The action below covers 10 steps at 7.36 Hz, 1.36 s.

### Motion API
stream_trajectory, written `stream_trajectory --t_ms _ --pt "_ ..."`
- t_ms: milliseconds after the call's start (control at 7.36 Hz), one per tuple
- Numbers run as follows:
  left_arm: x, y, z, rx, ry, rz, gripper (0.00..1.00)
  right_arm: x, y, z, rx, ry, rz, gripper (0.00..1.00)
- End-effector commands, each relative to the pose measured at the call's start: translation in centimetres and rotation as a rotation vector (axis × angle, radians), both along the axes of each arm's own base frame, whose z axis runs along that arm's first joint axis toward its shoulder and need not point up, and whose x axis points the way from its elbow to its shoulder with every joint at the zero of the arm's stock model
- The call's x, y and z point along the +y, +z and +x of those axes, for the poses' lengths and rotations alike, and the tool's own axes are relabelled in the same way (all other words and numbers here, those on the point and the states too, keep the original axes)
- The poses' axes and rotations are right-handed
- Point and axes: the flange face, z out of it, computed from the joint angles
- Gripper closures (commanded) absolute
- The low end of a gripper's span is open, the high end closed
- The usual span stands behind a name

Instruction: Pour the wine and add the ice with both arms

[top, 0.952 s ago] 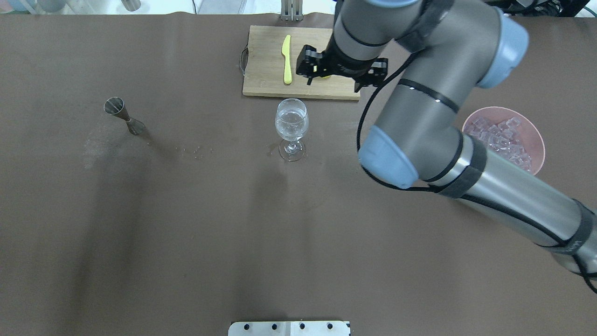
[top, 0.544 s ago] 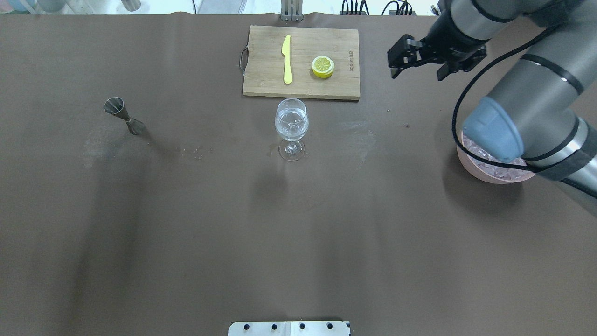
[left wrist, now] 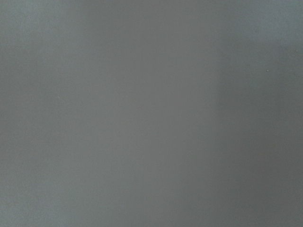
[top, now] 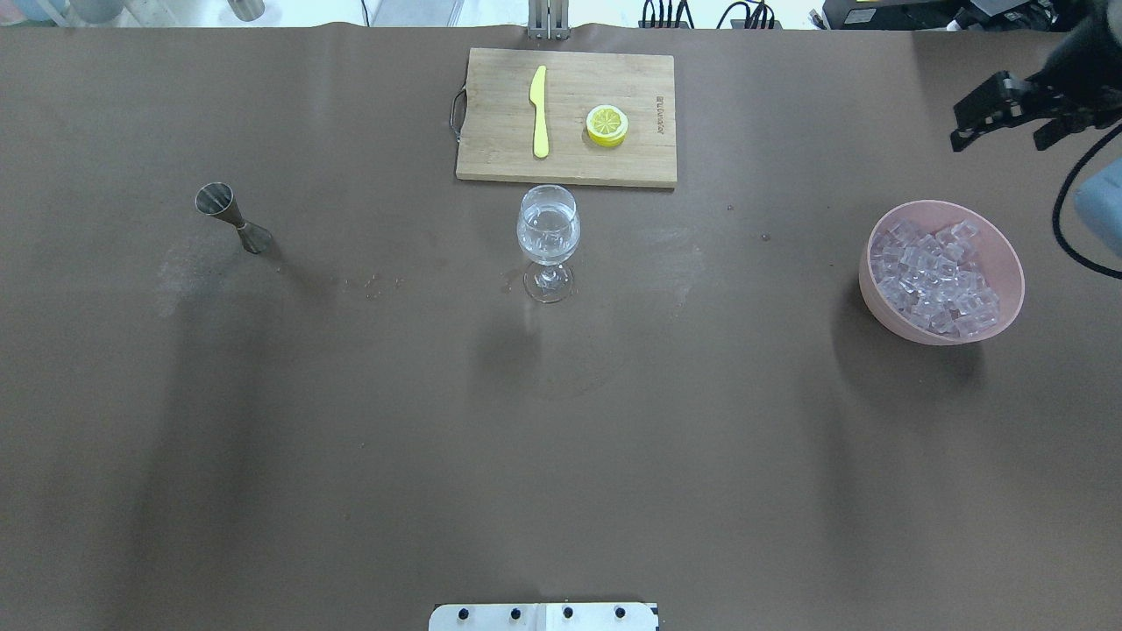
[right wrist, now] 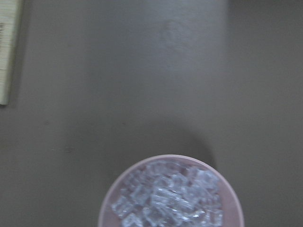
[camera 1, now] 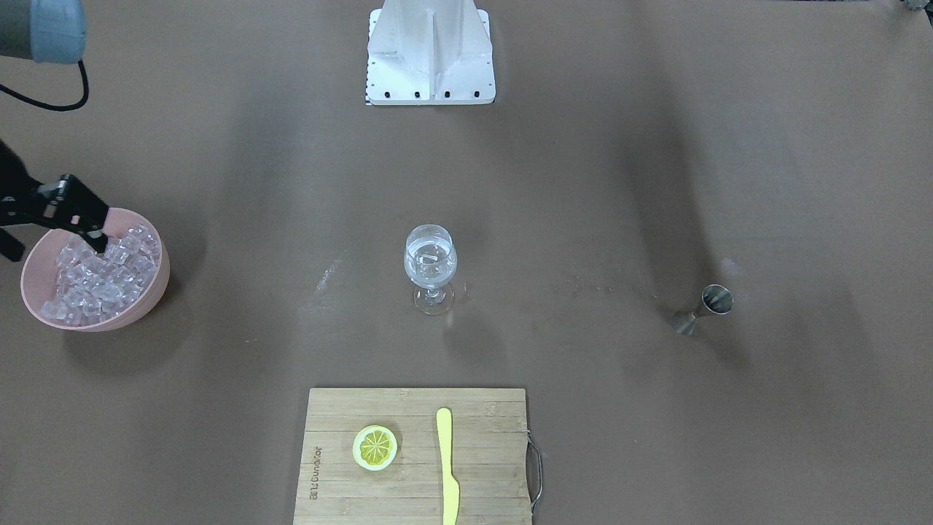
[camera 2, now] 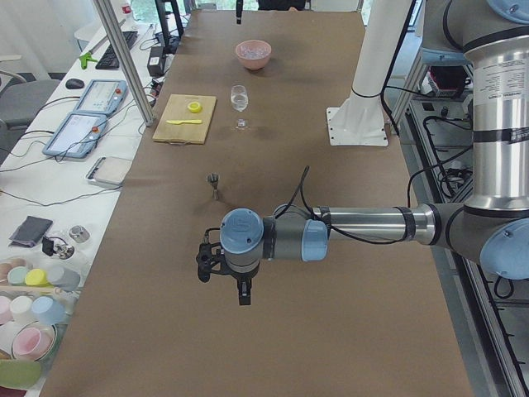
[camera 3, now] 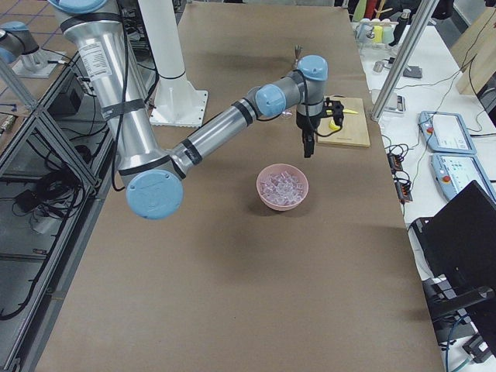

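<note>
The wine glass (top: 548, 241) stands upright mid-table, and the clear wine (top: 548, 230) fills part of its bowl (camera 1: 430, 264). A heap of ice (top: 936, 273) lies in the pink bowl (top: 1008, 302) at the right. My right gripper (top: 1004, 136) hangs open and empty in the air, beyond the pink bowl's far side; in the front view the right gripper (camera 1: 52, 244) sits at the rim of the pink bowl (camera 1: 157, 292). Only the left side view shows the left gripper (camera 2: 245, 277), above bare table, and it is open and empty. The right wrist view looks down on the ice (right wrist: 170, 201).
A steel jigger (top: 232, 217) stands at the left. Behind the glass, a wooden cutting board (top: 500, 153) carries a yellow knife (top: 539, 112) and a lemon half (top: 607, 124). Small droplets (top: 372, 282) mark the cloth between jigger and glass. The white pedestal (camera 1: 430, 51) stands at the robot's edge.
The right arm swung from over the cutting board to the far right, uncovering the lemon half and the pink bowl. Its gripper stayed open. Glass and jigger have not moved.
</note>
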Motion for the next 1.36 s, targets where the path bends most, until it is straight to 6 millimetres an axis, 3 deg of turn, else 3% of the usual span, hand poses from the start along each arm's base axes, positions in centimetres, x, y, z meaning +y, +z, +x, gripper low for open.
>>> stream_trajectory --t_ms 0,136,408,544,952,1224 --pt "0.2 0.0 0.1 0.001 0.001 0.001 0.01 3.1 10.3 7.9 0.021 0.031 -0.107 0.0" --pt "0.1 -0.3 0.0 0.001 0.001 0.008 0.01 5.7 14.1 10.4 0.032 0.068 -0.179 0.0" --pt "0.0 -0.4 0.1 0.004 0.001 0.01 0.01 9.4 20.0 12.6 0.232 0.105 -0.247 0.0" --pt "0.0 -0.4 0.1 0.004 0.001 0.012 0.01 9.6 20.4 13.0 0.288 0.111 -0.239 0.0" --pt "-0.1 -0.6 0.1 0.005 0.001 0.016 0.01 9.4 18.5 11.9 0.157 0.008 -0.161 0.0" --pt "-0.1 -0.7 0.1 0.009 0.001 0.02 0.01 10.5 20.3 12.9 0.161 -0.108 -0.089 0.0"
